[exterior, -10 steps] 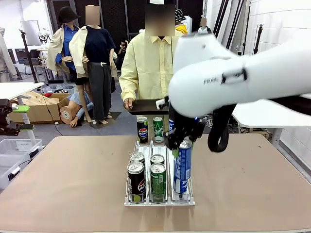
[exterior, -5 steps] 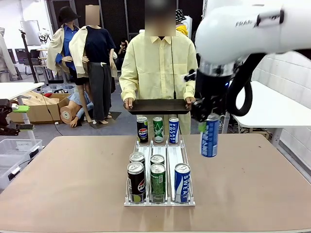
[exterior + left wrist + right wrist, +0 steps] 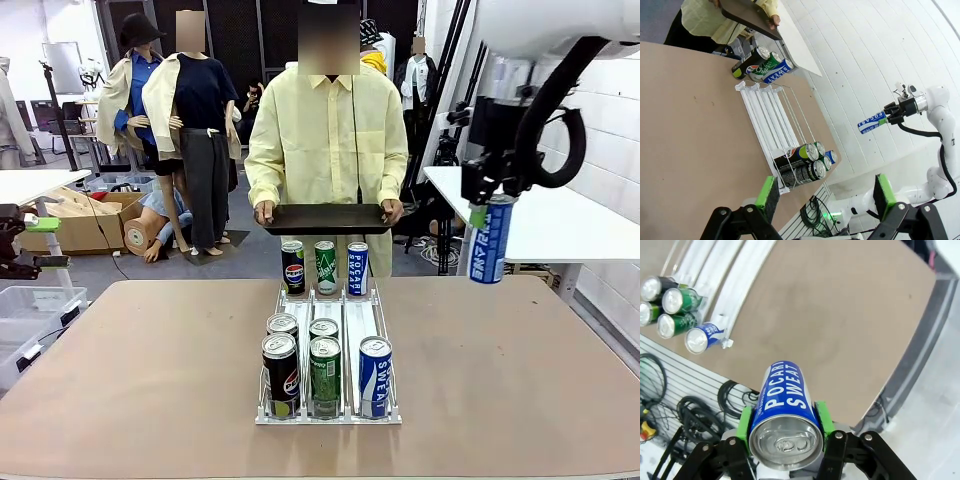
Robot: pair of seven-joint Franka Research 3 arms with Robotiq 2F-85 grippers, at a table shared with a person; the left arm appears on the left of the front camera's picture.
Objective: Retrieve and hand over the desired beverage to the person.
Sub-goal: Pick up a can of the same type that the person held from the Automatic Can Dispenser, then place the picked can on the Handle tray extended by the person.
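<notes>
blue pocari sweat can [image 3: 488, 240] hangs upright, clamped near its top by our right gripper [image 3: 487, 207]; smooth, rigid, probably full and weighty, so we'd squeeze its sides.

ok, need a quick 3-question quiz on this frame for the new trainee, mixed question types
1. True or false: the left end effector is shut on a can.
2. What does the right end effector hold up in the air? A) a green can B) the blue Pocari Sweat can C) a glass bottle
3. How many cans stand in the rack?
Key: 1 false, it is open and empty. 2 B. 3 five: two in the left lane, two in the middle lane, one in the right lane.
</notes>
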